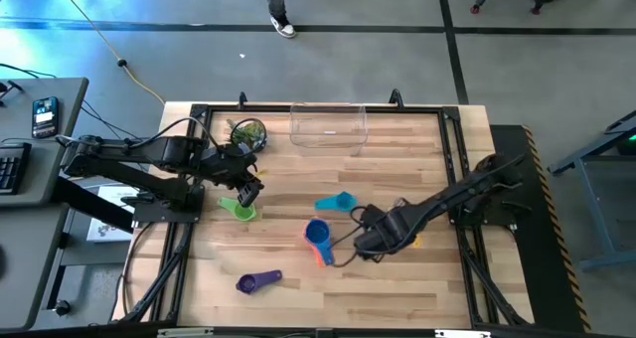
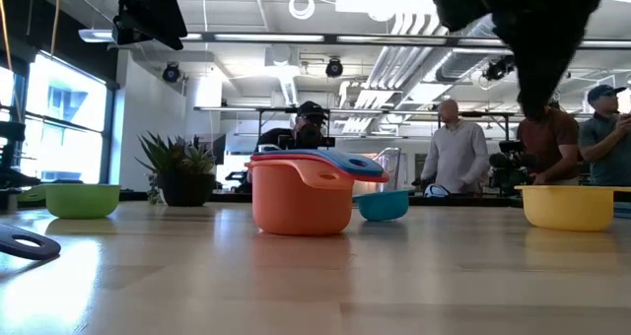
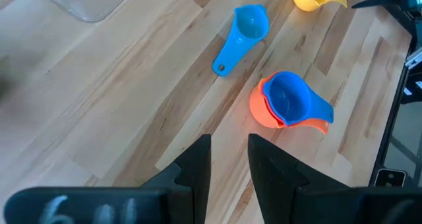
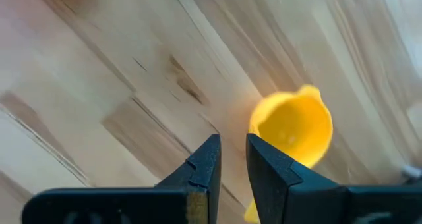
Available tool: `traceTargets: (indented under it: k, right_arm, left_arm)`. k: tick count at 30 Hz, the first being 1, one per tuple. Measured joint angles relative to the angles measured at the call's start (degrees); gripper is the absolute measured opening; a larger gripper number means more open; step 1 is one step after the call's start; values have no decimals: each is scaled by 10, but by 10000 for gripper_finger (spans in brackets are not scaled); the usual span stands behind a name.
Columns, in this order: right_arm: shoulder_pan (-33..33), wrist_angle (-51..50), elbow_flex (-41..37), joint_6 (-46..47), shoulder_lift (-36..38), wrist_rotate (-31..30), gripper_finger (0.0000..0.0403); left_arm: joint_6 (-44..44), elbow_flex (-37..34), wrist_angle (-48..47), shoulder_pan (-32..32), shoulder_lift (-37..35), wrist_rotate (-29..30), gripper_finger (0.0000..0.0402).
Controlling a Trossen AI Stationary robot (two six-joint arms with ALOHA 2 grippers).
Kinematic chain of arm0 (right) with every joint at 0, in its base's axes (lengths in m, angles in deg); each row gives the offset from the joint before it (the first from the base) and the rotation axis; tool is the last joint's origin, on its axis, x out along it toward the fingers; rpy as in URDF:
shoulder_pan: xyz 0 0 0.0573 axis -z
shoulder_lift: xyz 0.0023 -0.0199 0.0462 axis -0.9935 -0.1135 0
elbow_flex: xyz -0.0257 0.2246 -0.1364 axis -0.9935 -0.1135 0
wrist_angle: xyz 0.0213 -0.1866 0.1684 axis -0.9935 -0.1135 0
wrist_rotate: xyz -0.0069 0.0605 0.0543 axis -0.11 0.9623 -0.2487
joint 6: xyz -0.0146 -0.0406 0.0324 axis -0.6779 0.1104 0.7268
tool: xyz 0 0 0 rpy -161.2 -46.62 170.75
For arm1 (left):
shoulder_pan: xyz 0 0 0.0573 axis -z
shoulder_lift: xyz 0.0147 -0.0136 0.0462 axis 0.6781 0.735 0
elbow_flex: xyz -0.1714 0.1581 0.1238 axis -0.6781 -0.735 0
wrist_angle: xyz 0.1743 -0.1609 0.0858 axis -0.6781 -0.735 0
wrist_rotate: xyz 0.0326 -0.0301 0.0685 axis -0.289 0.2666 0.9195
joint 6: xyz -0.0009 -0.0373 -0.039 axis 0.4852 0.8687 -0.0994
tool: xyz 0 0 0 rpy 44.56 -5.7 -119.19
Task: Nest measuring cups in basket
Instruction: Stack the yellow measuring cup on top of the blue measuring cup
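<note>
The clear basket point(image 1: 328, 125) stands at the table's far edge. A blue cup nests inside an orange cup point(image 1: 318, 237) point(image 2: 301, 192) point(image 3: 289, 102) mid-table. The teal-blue cup point(image 1: 336, 203) point(image 3: 241, 29) lies just beyond it. The green cup point(image 1: 238, 211) point(image 2: 82, 199) sits to the left and the purple cup point(image 1: 258, 280) near the front. The yellow cup point(image 4: 293, 128) point(image 2: 570, 205) stands upright, mostly hidden under the right arm in the high view. My left gripper point(image 1: 250, 191) point(image 3: 229, 165) hovers part open above the green cup. My right gripper point(image 1: 383, 241) point(image 4: 233, 165) hangs part open over the table beside the yellow cup.
A small spiky green plant in a dark pot point(image 1: 246, 132) point(image 2: 177, 172) stands left of the basket. A black frame point(image 1: 452, 139) runs around the tabletop. Bare wood lies between the cups and the basket. People stand in the room beyond the table.
</note>
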Motion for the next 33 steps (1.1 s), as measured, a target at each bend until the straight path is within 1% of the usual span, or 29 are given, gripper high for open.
traceTargets:
  k: [6, 9, 12, 16, 19, 23, 28, 33]
  right_arm:
    - [-14, 52, -84, 25, 68, 7, 64]
    - [-14, 85, -138, 25, 114, 24, 64]
    - [-13, 124, -187, 25, 162, 25, 64]
    - [-12, 148, -235, 20, 215, 25, 65]
    - [-12, 161, -265, 7, 246, 34, 73]
    - [-12, 198, -300, -21, 265, 54, 101]
    - [-11, 229, -316, -62, 259, 44, 137]
    - [0, 249, -316, -111, 240, 27, 149]
  left_arm:
    - [0, 0, 0, 0, 0, 0, 90]
    - [0, 0, 0, 0, 0, 0, 90]
    - [2, 0, 0, 0, 0, 0, 90]
    - [22, 0, 1, 0, 0, 0, 90]
    - [42, 0, 1, 0, 0, 0, 90]
    - [69, 0, 1, 0, 0, 1, 90]
    - [92, 0, 1, 0, 0, 13, 90]
    - [98, 0, 1, 0, 0, 26, 90]
